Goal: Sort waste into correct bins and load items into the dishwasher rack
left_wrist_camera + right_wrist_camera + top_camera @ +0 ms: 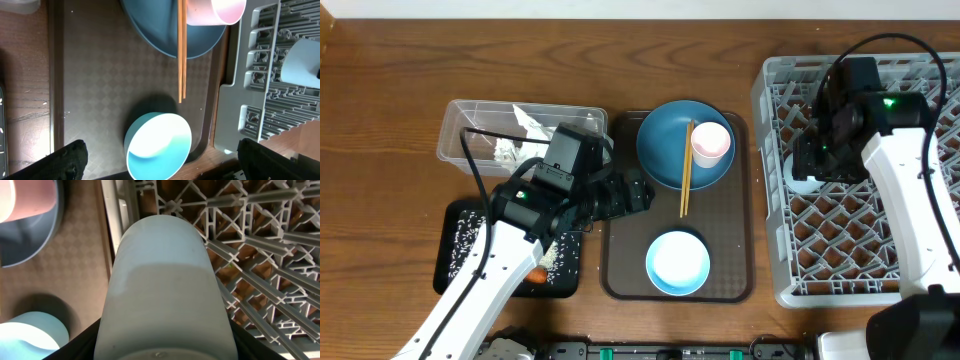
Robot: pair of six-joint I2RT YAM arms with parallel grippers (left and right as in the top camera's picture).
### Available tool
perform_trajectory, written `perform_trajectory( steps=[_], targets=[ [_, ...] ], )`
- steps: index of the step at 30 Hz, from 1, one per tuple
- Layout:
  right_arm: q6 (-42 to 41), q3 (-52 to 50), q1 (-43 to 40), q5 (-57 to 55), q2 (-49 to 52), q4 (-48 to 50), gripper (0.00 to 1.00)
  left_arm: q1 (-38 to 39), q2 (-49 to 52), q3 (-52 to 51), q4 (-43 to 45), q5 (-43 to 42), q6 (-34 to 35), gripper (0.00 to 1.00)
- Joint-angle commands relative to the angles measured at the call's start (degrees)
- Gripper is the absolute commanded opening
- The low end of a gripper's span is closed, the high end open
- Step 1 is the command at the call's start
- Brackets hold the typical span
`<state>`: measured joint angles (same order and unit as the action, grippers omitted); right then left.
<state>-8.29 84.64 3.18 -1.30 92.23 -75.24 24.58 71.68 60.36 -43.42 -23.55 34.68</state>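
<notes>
Cup [165, 290], light blue, is pinched in the right tool [807, 172] over the rack's [920, 280] left edge, at the wooden table's [380, 60] right side. Left tool [632, 195] hangs spread above the brown tray [625, 262].

At centre you see a dark blue plate [665, 150], a pinkish-white cup [711, 143] and tan wooden chopsticks [685, 185] on a brown serving tray [620, 260] with a fine diamond pattern. Lower centre, your bowl [677, 264] is light blue, white inside. At the right is a grey lattice rack [920, 270]; lower left, a black tray [455, 285] speckled with white rice [465, 240], plus an orange carrot [536, 275].
</notes>
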Motion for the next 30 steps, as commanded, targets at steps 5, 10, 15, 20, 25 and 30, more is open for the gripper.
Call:
perform_trajectory(
  steps=[5,10,15,20,25,30],
  targets=[
    [-1.53,-0.46,-0.66,-3.30,0.79,0.20,0.20,-0.02,-0.20,-0.13,-0.07,1.16,-0.15,0.98],
    [-1.53,-1.53,-0.72,-3.48,0.79,0.94,0.20,-0.02,-0.20,-0.13,-0.07,1.16,-0.15,0.98],
    [-1.51,-4.39,-1.57,-3.48,0.79,2.91,0.20,-0.02,-0.20,-0.13,-0.04,1.16,-0.17,0.98],
    [-1.25,-7.56,-2.78,-3.41,0.79,6.08,0.20,-0.02,-0.20,-0.13,-0.07,1.16,-0.15,0.99],
    [-1.07,-8.09,-2.80,-3.32,0.79,6.36,0.31,-0.02,-0.20,-0.13,-0.07,1.16,-0.15,0.99],
    [-1.07,-8.11,-2.80,-2.91,0.79,6.51,0.69,-0.02,-0.20,-0.13,-0.07,1.16,-0.15,0.99]
  ],
)
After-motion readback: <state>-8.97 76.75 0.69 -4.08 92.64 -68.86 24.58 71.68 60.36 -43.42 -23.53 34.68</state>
